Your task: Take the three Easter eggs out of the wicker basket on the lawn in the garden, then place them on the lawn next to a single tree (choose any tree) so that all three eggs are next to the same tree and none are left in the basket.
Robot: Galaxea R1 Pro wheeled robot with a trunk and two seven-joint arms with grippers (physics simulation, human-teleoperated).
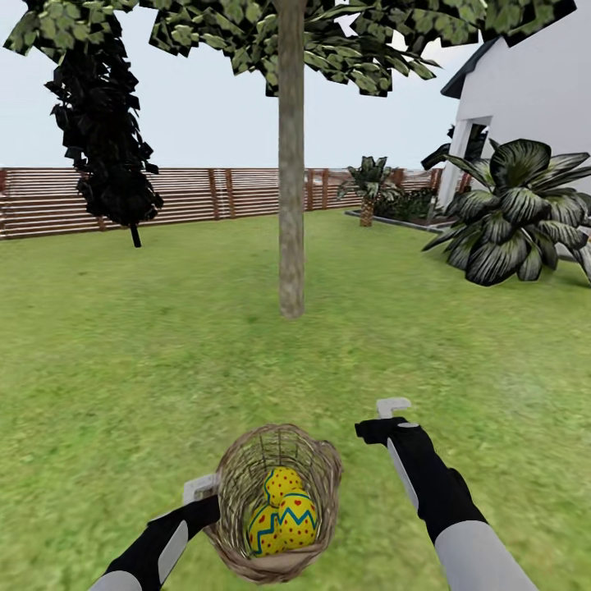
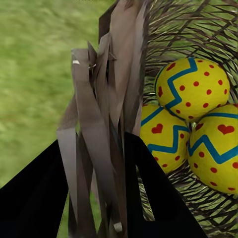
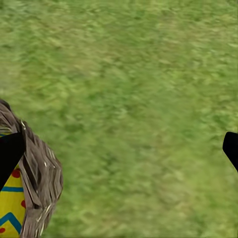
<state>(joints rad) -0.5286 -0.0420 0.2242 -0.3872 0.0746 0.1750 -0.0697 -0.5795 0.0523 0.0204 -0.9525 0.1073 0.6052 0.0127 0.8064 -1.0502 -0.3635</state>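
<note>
A: Eggs?
B: Three Easter eggs (image 1: 283, 513) sat in the wicker basket (image 1: 246, 480); left gripper (image 1: 201, 488) pinched its rim.
A: Right gripper (image 1: 392, 414)?
B: Spread, over lawn (image 1: 123, 369), tree (image 1: 290, 205) ahead.

The left gripper (image 1: 201, 490) grips the rim of the basket (image 1: 246, 468), which holds three eggs (image 1: 285, 509). The right gripper (image 1: 392, 413) hangs over the lawn (image 1: 123, 345), jaws apart. The tree (image 1: 290, 205) stands ahead, before the fence (image 1: 189, 195).
</note>
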